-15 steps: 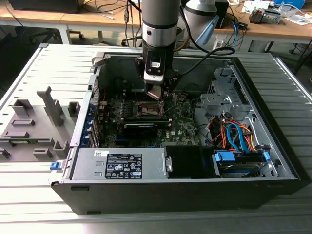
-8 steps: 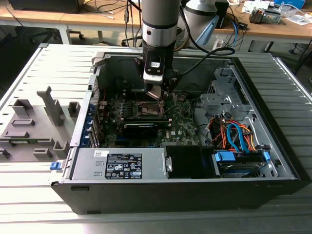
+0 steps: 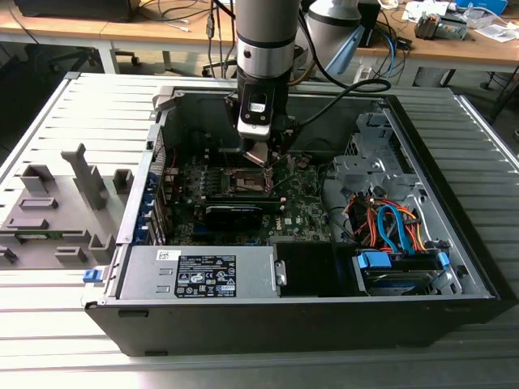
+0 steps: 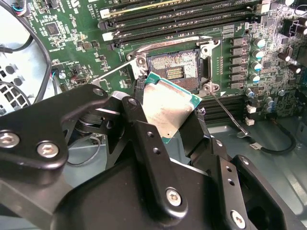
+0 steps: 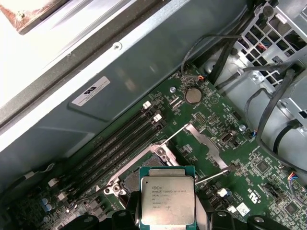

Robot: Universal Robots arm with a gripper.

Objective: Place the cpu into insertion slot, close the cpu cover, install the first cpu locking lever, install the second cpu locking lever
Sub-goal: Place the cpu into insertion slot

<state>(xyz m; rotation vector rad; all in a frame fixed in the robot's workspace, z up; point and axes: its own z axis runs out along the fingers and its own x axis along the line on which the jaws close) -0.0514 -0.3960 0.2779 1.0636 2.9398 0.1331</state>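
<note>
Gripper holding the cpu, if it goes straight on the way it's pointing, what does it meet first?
Probably the insertion slot: the gripper, shut on the cpu, points toward it with nothing visible between. Depth is unclear, so the cpu's edge might touch the slot's rim first.

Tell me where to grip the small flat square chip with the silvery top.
Likely by two opposite edges, coming from above, as the black gripper holds the silvery-topped square chip now: it is thin, and its underside must stay free for the dark square socket.

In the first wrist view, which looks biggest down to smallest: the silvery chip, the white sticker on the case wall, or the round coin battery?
1. cpu, though it sits nearest the camera, which inflates it
2. white sticker
3. coin battery
</note>
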